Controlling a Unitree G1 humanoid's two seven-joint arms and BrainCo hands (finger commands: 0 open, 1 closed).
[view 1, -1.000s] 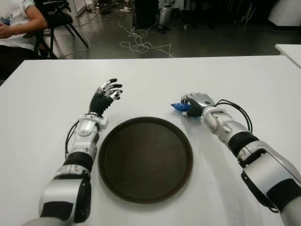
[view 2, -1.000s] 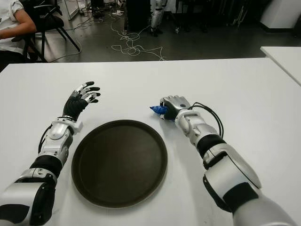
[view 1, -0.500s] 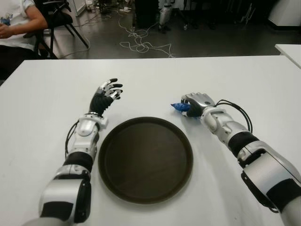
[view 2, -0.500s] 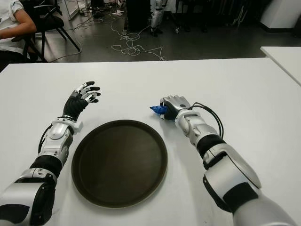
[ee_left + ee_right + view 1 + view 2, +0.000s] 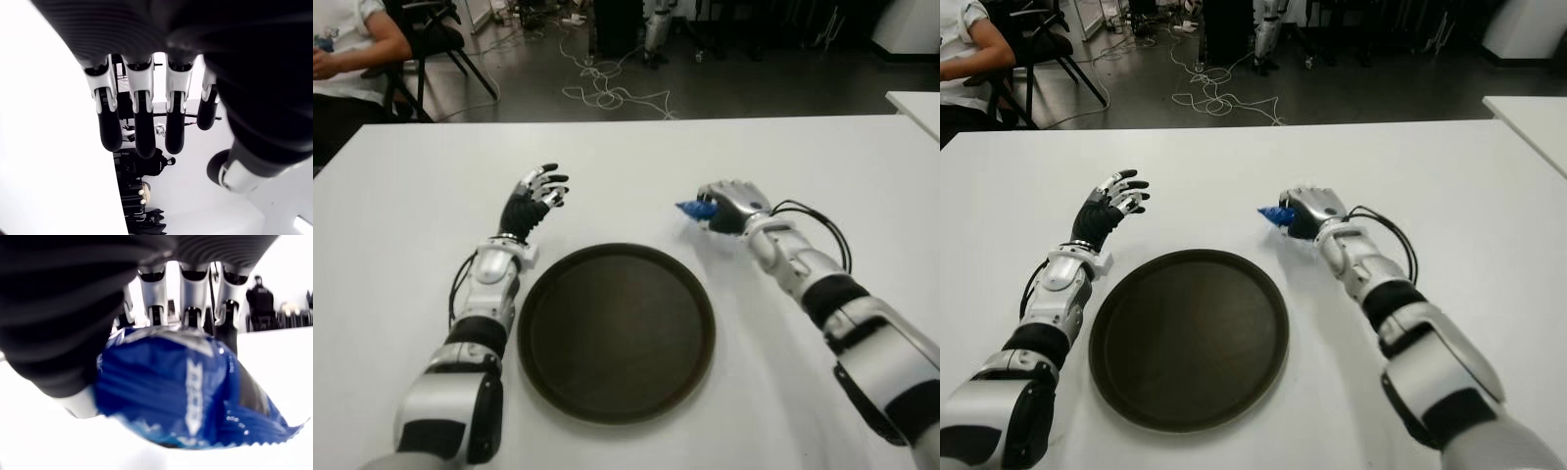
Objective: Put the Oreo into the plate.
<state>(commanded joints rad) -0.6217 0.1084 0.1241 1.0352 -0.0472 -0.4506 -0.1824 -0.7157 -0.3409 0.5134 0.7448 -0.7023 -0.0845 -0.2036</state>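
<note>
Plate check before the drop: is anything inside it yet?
Nothing lies in the plate; its whole dark surface shows bare. The Oreo pack is gripped in the right hand beyond the rim. The left hand is open.

The round plate (image 5: 617, 333) lies on the table (image 5: 411, 196), near its front edge and between the two arms. The left hand (image 5: 534, 195) shows beyond the plate's left rim, fingers spread. The right hand (image 5: 729, 208) is beyond the plate's right rim, gripping the Oreo packet (image 5: 693, 209), which points toward the left hand. A seated person (image 5: 352, 49) is behind the table's far left corner.
</note>
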